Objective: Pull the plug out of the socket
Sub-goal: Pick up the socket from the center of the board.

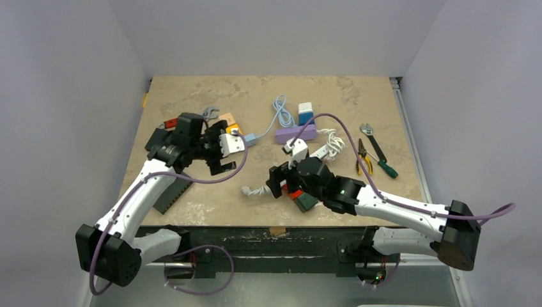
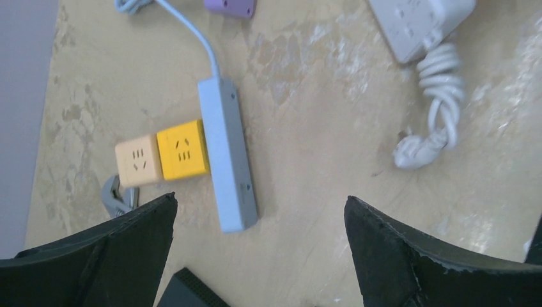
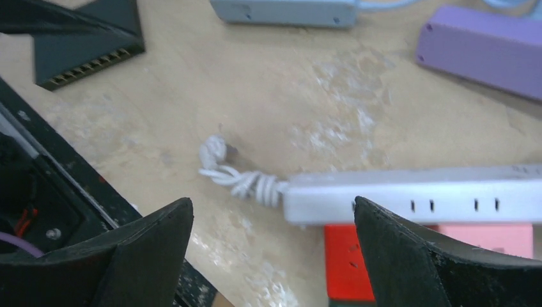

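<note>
From above, both arms reached over the table [image 1: 192, 204]. The left gripper [image 1: 220, 153] hovered near the blue strip [image 1: 250, 137], and the right gripper [image 1: 276, 181] hung over a white cord [image 1: 254, 190]. Neither carried anything.

In the left wrist view, the left gripper [image 2: 259, 204] had its fingers [image 2: 137, 246] wide apart and empty. Below them lay the blue strip [image 2: 225, 160]. A yellow block [image 2: 183, 149] sat flush against its side, and a peach block [image 2: 138, 160] touched the yellow one. Further right, the white strip [image 2: 422, 25] trailed its coiled cord to a plug [image 2: 412, 150] lying loose on the table.

In the right wrist view, the right gripper [image 3: 271, 211] also stood spread and held nothing. The white strip [image 3: 415, 192] lay between its fingers, with its plug [image 3: 214, 152] free and in no socket. A red block [image 3: 348, 262] and a pink block [image 3: 498, 236] touched the strip's near edge.

I could not tell which joint the task meant. If it was the yellow block on the blue strip, that pull looked undone.
</note>
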Controlling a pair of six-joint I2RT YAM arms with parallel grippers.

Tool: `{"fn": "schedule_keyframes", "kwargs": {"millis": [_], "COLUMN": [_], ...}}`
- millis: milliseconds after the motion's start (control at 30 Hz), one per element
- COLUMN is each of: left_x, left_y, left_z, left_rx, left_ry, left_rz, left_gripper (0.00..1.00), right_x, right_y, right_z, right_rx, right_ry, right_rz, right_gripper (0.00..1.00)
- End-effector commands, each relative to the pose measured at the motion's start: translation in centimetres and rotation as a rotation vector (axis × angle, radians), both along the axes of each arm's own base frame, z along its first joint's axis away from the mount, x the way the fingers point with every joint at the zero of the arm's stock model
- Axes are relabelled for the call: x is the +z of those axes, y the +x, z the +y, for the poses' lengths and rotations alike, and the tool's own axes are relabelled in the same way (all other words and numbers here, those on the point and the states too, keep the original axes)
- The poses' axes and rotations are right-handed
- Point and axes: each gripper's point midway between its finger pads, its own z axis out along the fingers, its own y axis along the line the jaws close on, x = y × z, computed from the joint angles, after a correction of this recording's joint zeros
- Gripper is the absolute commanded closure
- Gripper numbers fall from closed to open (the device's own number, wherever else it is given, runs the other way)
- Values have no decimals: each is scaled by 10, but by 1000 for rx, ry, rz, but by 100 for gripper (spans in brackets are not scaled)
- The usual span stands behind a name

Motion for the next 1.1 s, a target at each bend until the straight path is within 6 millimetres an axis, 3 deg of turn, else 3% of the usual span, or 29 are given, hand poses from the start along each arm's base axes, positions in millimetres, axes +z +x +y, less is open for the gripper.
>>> {"fn": "schedule_keyframes", "kwargs": {"millis": [0,200,567,667,800,1067], "left_x": [19,26,38,35,27,10], "left_y": [-16,-9,10,15,2,6], "left_z": [-38,-69,-67,-61,-62,-60], "left_rx": [51,129,342,426,364,431], "left_ry": [-58,-72,-78,-66,-78,-8], "left_rz": [171,369,442,473,579,539], "left_gripper": [0,0,0,0,0,0], "right_x": [-38,-61,-78,-83,-94,-119], "right_y": [-8,-11,4,7,7,3], "right_z": [-42,-60,-67,-64,-56,-52], "right_rx": [-131,-190,-212,-200,-173,-162], "right_ry": [-49,-76,-128,-129,-138,-159], "right_rz": [70,88,91,106,130,181], "right_gripper": [5,5,6,8,12,23]}}
